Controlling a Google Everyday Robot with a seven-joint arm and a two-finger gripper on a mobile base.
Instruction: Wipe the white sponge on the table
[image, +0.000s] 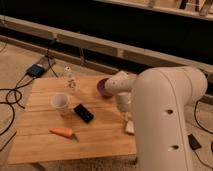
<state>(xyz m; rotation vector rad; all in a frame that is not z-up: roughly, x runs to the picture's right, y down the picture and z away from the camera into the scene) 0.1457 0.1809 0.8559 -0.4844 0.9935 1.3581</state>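
The white sponge lies flat on the light wooden table, close to its right edge. My gripper points down right over the sponge and appears to rest on it. The big white arm fills the right foreground and hides part of the gripper and the table's right edge.
On the table stand a translucent white cup, a black phone, an orange carrot, a clear bottle and a dark red bowl. Cables and a small box lie on the floor at the left.
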